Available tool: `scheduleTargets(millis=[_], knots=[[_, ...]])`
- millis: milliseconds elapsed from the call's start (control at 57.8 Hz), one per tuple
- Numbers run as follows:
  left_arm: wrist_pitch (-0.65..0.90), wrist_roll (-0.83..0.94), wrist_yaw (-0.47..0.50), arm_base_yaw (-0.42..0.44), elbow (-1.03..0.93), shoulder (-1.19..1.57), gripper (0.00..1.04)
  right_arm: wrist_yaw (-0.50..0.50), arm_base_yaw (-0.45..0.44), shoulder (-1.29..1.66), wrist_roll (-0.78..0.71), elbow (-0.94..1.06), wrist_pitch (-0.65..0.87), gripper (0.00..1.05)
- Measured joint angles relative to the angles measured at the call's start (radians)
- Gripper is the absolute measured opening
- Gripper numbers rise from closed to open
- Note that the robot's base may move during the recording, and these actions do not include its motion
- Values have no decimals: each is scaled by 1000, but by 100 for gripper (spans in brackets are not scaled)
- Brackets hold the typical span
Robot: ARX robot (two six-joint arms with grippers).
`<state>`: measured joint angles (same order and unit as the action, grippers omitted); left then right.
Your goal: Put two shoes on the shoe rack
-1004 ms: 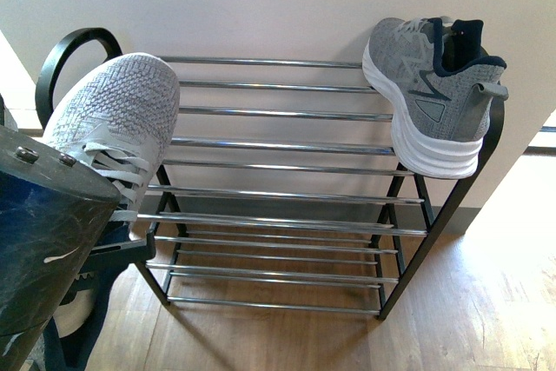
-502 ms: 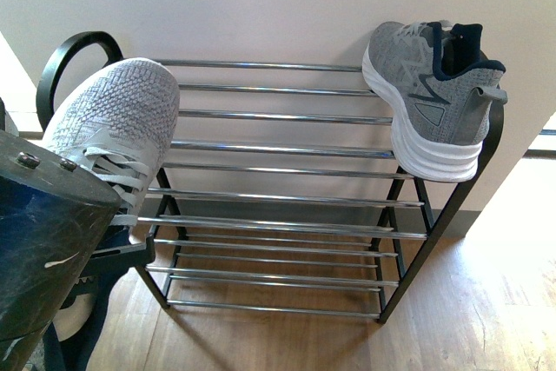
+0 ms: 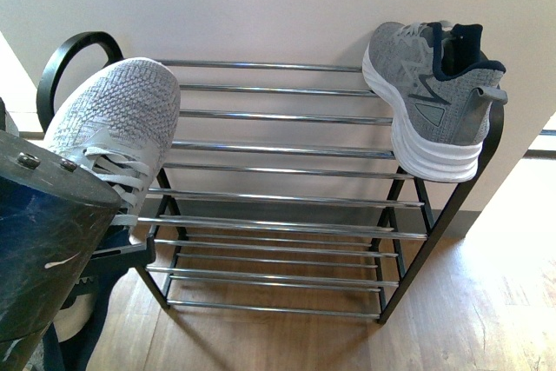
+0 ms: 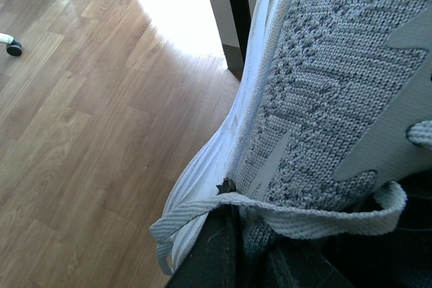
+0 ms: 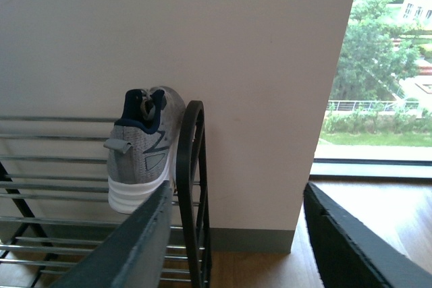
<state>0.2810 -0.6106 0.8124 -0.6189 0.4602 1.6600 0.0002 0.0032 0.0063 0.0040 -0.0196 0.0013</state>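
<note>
Gripping grey sneaker, left pincer beside rack

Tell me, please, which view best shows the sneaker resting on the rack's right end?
The front view: the whole grey sneaker sits atop the shoe rack. The right wrist view catches it from the heel end; the left wrist view shows only the held sneaker.

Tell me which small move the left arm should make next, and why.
Probably lower the held sneaker onto the top bars of the shoe rack: the left gripper holds it tilted at the rack's left end, not yet lying flat, and the other sneaker rests at the right end.
</note>
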Motion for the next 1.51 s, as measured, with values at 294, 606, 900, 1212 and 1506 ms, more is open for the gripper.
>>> scheduleTargets(millis=[294,606,900,1212,1506], knots=[[1,-1,-4,-6,0,0,2,4,-1,-2,0,0,-3,95],[127,-369,-90,63,547,283,2,2,-1,-2,0,0,-3,96],[-442,-427,-354,16,1220,578,2,2,-1,-2,0,0,-3,96],[-506,-105,-397,-83,1156,398,2,2,-1,-2,0,0,-3,96],[-501,-49,-391,-61,958,332,2,2,-1,-2,0,0,-3,96]])
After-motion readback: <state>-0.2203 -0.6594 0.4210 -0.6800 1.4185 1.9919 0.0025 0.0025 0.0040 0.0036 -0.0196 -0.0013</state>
